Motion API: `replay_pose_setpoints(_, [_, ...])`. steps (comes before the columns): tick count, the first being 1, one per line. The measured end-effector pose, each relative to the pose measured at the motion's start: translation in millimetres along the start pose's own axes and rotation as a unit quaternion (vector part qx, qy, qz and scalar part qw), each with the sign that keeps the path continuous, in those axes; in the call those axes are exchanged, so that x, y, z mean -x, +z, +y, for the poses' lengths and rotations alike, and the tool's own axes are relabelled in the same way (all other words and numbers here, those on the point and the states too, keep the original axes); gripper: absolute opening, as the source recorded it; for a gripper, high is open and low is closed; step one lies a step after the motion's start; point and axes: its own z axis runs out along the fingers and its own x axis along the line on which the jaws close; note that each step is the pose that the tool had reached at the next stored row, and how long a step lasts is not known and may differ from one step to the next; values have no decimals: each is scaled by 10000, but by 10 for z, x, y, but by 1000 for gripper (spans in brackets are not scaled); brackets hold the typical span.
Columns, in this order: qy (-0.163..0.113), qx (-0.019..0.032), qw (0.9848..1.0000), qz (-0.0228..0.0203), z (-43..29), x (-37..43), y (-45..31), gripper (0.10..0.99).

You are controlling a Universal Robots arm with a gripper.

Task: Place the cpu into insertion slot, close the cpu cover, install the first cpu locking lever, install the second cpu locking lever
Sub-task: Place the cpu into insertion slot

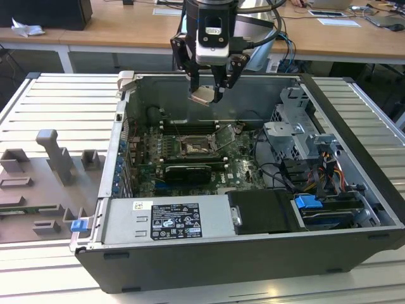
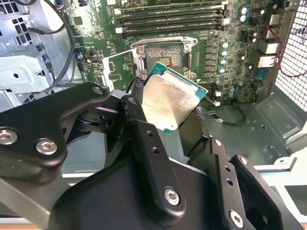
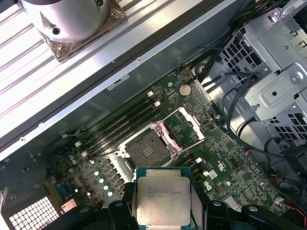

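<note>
My gripper (image 1: 205, 95) hangs above the open computer case and is shut on the cpu (image 1: 204, 95), a flat square chip with a pale metal face. In both wrist views the cpu (image 2: 171, 99) (image 3: 163, 197) sits clamped by its edges between the black fingers (image 2: 136, 98). The insertion slot (image 1: 193, 147) (image 2: 165, 55) (image 3: 146, 149) lies below on the green board, its dark centre bare. The cpu cover (image 1: 225, 136) (image 3: 186, 125) (image 2: 117, 71) stands swung open beside the slot. The cpu is well above the slot and touches nothing else.
Long black memory slots (image 1: 196, 124) run just behind the socket and a black card (image 1: 187, 172) lies in front. A labelled power supply (image 1: 168, 221), a metal drive cage (image 1: 297, 126) and loose cables (image 1: 316, 171) crowd the case. A grey fixture (image 1: 54, 158) lies on the exterior view's left.
</note>
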Motion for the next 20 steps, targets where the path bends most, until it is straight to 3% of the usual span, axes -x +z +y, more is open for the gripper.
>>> replay_pose_setpoints(20, [295,6,9996,-26,0,0,5,541])
